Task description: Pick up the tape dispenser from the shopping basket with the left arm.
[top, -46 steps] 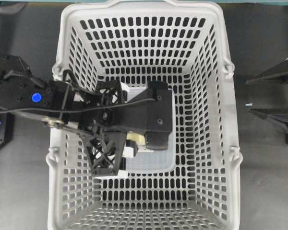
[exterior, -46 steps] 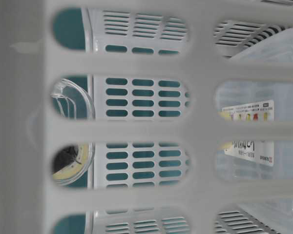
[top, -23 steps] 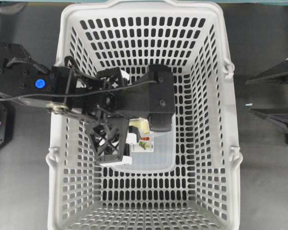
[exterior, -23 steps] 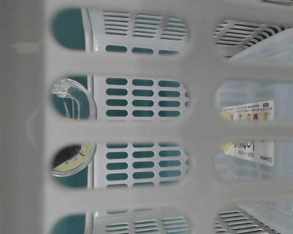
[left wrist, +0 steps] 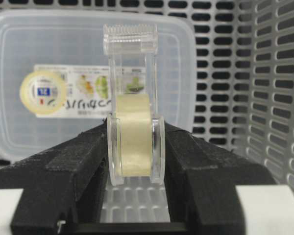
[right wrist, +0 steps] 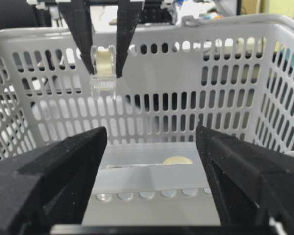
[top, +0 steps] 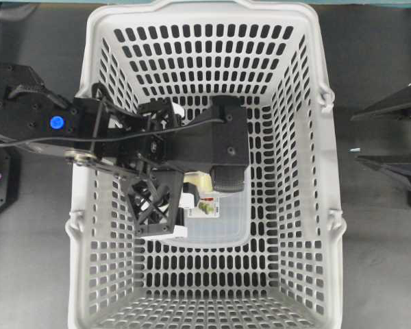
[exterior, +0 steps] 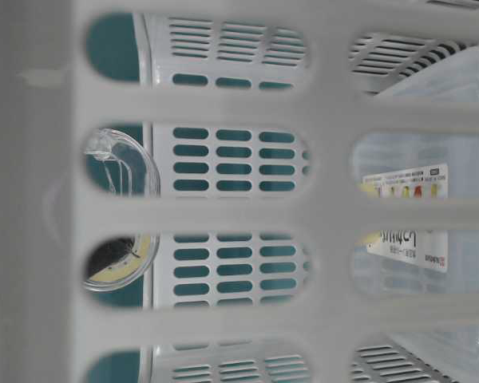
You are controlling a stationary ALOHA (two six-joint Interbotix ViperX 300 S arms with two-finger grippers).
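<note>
My left arm (top: 55, 123) reaches from the left over the rim of the shopping basket (top: 308, 205). My left gripper (left wrist: 134, 142) points down inside it, its black fingers (left wrist: 78, 161) clamped on the tape dispenser (left wrist: 132, 98). This is a clear plastic holder with a pale roll of tape, pinched by its flat sides with the toothed cutter end hanging lowest. The right wrist view shows it up near the rim, well above the floor. A translucent lidded container (left wrist: 39, 49) with a white-yellow label lies flat on the floor. On the right, outside the basket, my right gripper (right wrist: 152, 161) has its jaws wide apart and holds nothing.
</note>
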